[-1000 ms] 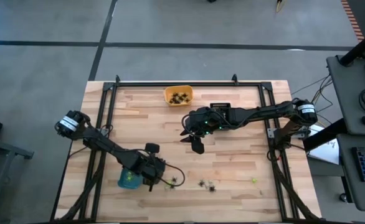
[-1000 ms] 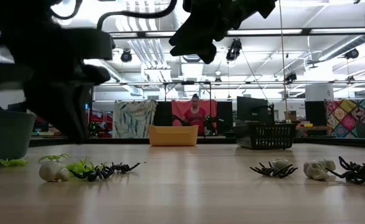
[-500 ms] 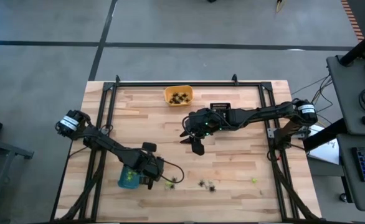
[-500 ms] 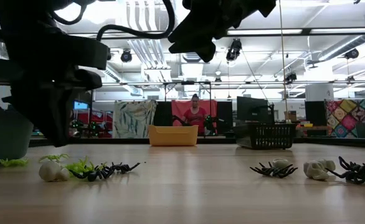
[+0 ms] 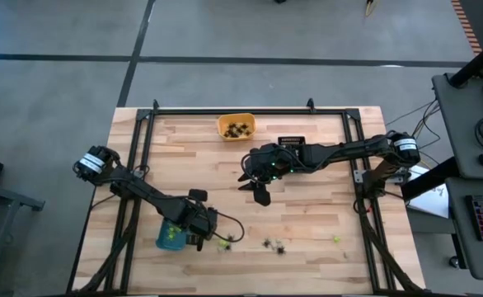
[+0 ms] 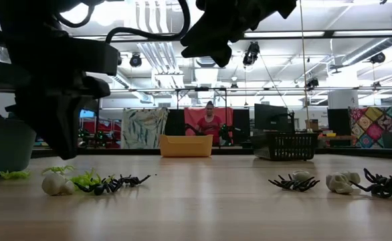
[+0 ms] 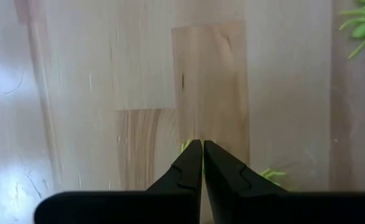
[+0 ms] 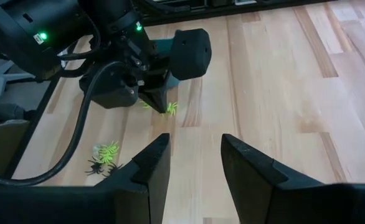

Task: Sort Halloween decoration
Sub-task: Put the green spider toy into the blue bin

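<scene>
My left gripper (image 5: 199, 239) hangs near the table's near edge, just right of the blue tray (image 5: 169, 236), pointing steeply down, shut and empty above a lime-green trinket (image 7: 271, 174). A small pile of green, whitish and black spider-like trinkets (image 6: 89, 182) lies on the wood right of it. More black spiders and a whitish piece (image 5: 274, 244) lie farther right, and one green piece (image 5: 336, 239) beyond them. My right gripper (image 5: 258, 194) hovers open high over the table's middle, with nothing between its fingers (image 8: 157, 163). My left gripper holds nothing at its shut fingertips (image 7: 195, 152), coming from above and pointing down. Green legs (image 7: 184, 144) stick out on both sides of the tips. The fingers hide part of the trinket beneath. The trinket lies on the wood.
The orange tray (image 5: 236, 126) with dark pieces stands at the far edge, and the black tray (image 5: 291, 143) sits right of it, under the right arm. The blue tray holds green pieces. Bare wood stretches between the trays and the scattered trinkets.
My left gripper has tipped and turned slightly in place, its fingertips swinging a little toward the blue tray. It has stayed shut. The right arm has kept still.
</scene>
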You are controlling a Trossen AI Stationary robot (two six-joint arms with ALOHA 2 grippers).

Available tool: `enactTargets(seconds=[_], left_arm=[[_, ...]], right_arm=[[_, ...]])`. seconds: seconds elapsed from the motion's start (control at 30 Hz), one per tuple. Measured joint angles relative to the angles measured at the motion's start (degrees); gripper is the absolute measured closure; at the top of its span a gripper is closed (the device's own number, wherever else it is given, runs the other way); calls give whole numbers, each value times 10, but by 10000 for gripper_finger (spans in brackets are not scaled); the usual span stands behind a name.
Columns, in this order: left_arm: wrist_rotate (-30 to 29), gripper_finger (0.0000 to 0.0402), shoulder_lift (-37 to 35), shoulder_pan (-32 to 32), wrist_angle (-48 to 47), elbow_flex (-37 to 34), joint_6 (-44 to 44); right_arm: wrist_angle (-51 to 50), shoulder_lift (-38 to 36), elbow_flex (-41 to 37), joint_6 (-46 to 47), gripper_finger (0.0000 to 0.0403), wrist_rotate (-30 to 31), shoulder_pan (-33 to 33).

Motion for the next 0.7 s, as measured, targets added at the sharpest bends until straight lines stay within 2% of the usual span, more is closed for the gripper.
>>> enactTargets(seconds=[0.7], left_arm=[[10,402,0,0,9,-10,-19]], right_arm=[[0,0,0,0,268,0,4]])
